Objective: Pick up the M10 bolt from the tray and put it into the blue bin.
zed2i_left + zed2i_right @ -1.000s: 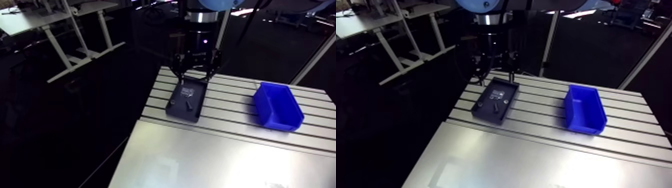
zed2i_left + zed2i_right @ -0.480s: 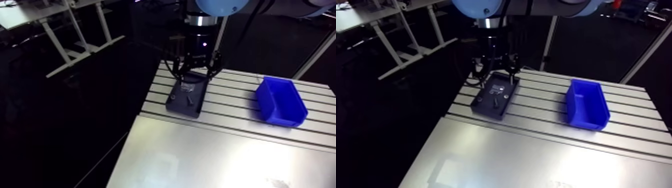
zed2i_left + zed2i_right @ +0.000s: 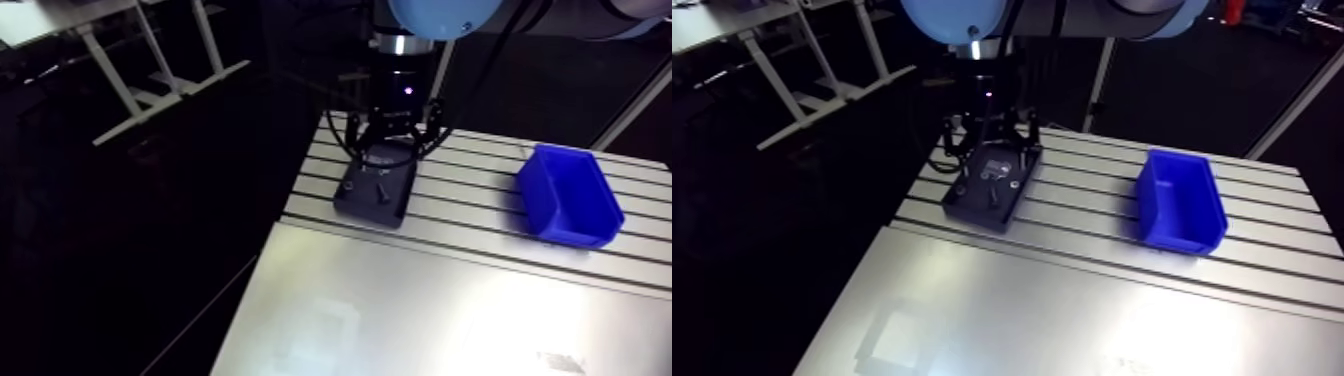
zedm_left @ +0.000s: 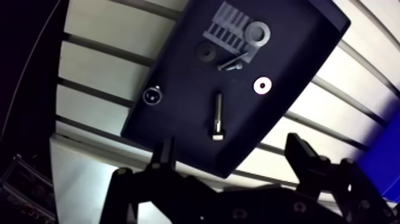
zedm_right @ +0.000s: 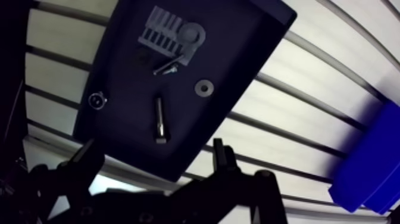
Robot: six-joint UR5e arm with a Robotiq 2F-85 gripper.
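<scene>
**Pick not begun: bolt in tray, gripper open above it**

Wrist view: gripper [image 4: 232, 145] hangs over the near end of the dark tray [image 4: 178, 89], fingers wide apart, nothing between them. The long bolt [image 4: 218, 116], which I take to be the M10, lies flat on the tray floor just ahead of the fingers, clear of both. A short screw [image 4: 232, 61] and a washer [image 4: 261, 86] sit farther off in the same tray.

Arm view: blue bin [image 3: 570, 190] stands on the table [image 3: 470, 215] well to the right of the tray; no bolt seen in it.

Done: approach only. Left: descend, grasp, lift, carry right, release.
</scene>
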